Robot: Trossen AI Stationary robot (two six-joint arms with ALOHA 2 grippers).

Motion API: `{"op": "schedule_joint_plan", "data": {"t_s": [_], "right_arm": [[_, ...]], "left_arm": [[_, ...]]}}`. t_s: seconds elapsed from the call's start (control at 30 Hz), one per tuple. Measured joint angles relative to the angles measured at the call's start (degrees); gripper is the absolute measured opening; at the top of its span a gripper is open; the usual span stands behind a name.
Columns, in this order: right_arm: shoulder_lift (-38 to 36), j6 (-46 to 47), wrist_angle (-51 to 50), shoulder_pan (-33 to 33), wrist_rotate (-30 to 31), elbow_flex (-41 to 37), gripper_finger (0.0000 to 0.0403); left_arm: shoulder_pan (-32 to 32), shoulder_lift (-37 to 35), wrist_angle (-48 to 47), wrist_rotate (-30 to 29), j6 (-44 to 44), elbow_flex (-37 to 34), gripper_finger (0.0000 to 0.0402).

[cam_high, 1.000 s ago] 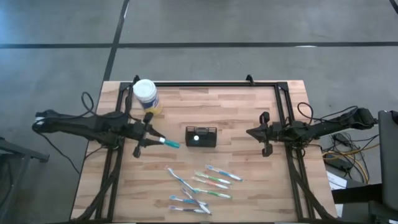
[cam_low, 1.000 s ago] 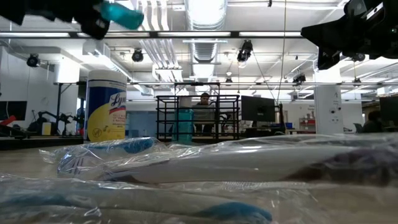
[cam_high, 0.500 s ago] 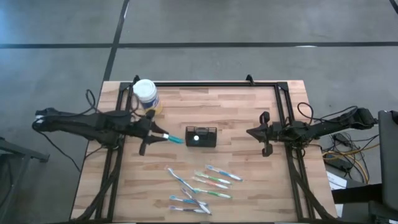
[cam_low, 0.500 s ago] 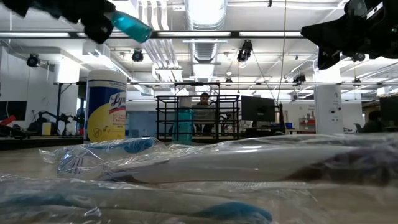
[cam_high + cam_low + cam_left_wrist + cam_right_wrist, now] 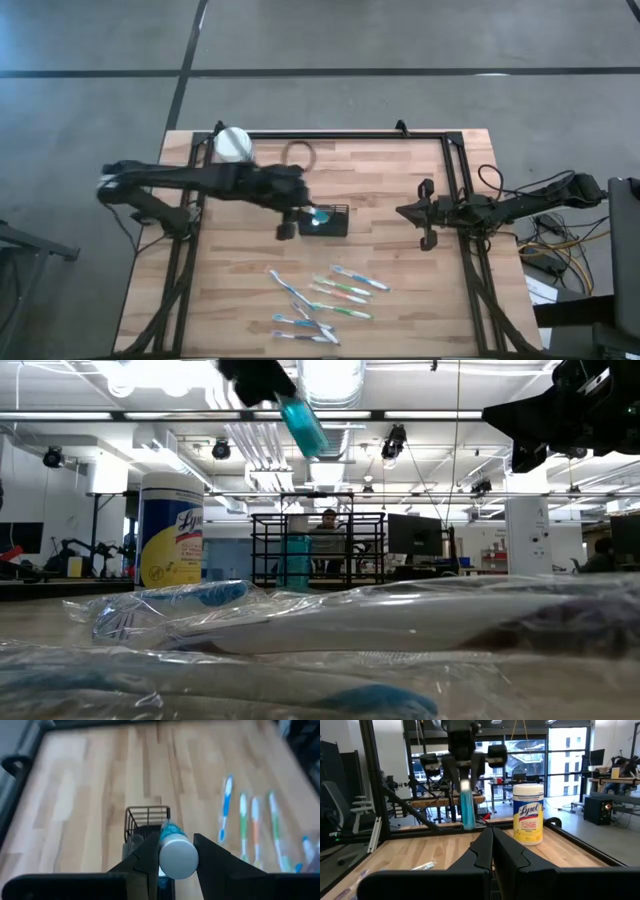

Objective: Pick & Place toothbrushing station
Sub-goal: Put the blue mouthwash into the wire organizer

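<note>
The black wire-mesh caddy (image 5: 325, 220) stands on the middle of the wooden table; it also shows in the left wrist view (image 5: 146, 820). My left gripper (image 5: 292, 214) is over the caddy's left end, shut on a teal tube with a white end (image 5: 176, 851). The tube's teal end (image 5: 319, 217) is above the caddy. In the low view the tube (image 5: 302, 422) slants downward, high up. My right gripper (image 5: 424, 215) waits at the table's right side, fingers shut (image 5: 490, 836), holding nothing. My left gripper pinches the tube between its two fingers at the white end (image 5: 178, 860). The fingers (image 5: 463, 767) point down from above and the tube lies along them. The tube (image 5: 466, 805) hangs nearly upright below them, teal end down, clear of the caddy and table.
A yellow round tub with a white lid (image 5: 233, 143) stands at the far left, partly under my left arm. Several toothbrushes in clear wrappers (image 5: 325, 295) lie near the front edge. A black frame (image 5: 330, 135) runs around the tabletop.
My left gripper has gone toward the table's right edge, from beside the tub to over the caddy, and has tipped downward. The teal tube has gone with it and has turned from nearly level to pointing down at the caddy.
</note>
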Motion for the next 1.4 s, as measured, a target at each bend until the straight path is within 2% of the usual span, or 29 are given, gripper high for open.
{"op": "schedule_joint_plan", "data": {"t_s": [0.27,0.47,0.77,1.4], "right_arm": [[0.0,0.15,-0.06,-0.02,0.0,0.0,0.0008],[-0.01,0.21,-0.87,-0.02,0.02,0.0,0.0008],[-0.04,0.39,-2.94,-0.02,0.15,0.0,0.0008],[-0.09,0.22,-2.8,-0.02,0.15,0.0,0.0008]], "left_arm": [[0.38,17.71,-13.17,0.12,2.72,17.15,0.01],[0.78,22.92,-16.89,-0.04,4.44,23.65,0.01],[1.37,19.61,-17.86,-0.03,4.5,23.57,0.01],[1.95,19.84,-15.78,0.07,5.9,17.19,0.01]]}}
